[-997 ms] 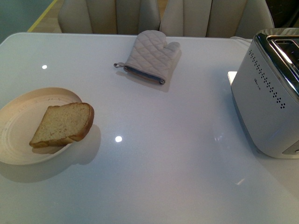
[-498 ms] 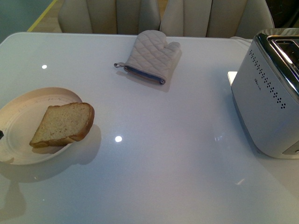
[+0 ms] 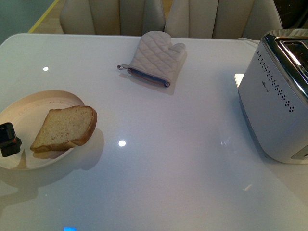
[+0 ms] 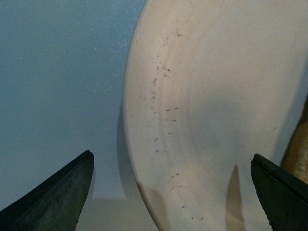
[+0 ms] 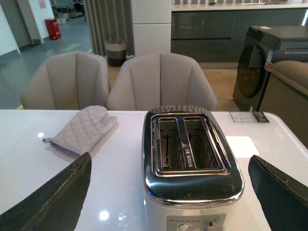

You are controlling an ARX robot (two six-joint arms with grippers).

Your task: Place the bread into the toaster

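Reaching for the pick, I judge; the left gripper, jaws wide, hangs over the round cream plate beside the tan, brown-crusted bread slice lying on it; next it must straddle the plate's rim and close; the boxy white chrome-topped toaster stands well apart.

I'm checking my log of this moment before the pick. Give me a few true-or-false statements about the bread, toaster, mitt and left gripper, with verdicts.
1. The bread lies on the plate. True.
2. A slice sits in one toaster slot. False: both slots of the toaster are empty.
3. The left gripper is shut on the bread. False: it is open over the plate and is not gripping the bread.
4. The oven mitt lies on the table, apart from the plate. True.
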